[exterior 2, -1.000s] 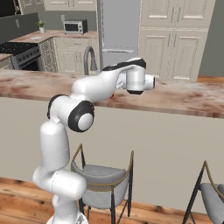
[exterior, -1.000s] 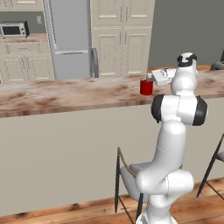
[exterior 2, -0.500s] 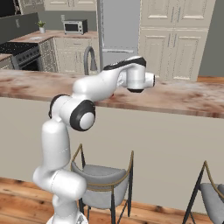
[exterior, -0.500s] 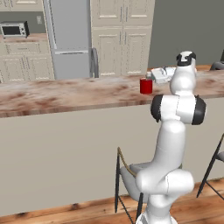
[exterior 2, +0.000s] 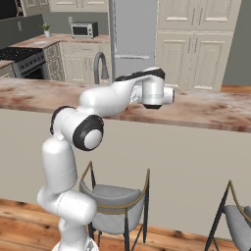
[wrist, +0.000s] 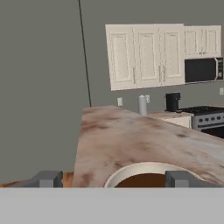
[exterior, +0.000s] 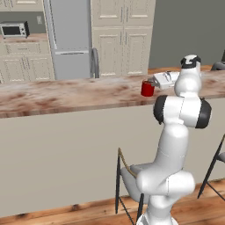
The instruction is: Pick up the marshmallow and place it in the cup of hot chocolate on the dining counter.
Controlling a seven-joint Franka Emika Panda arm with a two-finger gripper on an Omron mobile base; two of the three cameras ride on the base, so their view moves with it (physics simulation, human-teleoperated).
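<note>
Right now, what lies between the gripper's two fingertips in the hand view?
In the hand view, the gripper stands open, and between its fingertips sits the cup of hot chocolate: pale rim, dark brown drink, on the dining counter.

- The counter [exterior: 66,94] runs long across the left base view, its top mottled brown and cream stone, its front a plain beige panel.
- The red cup of hot chocolate [exterior: 147,88] stands upright on that top, toward the right end.
- Just beside the cup, to its right, the white gripper is held above the stone.
- In the hand view the cup's pale rim rings a dark brown inside.
</note>
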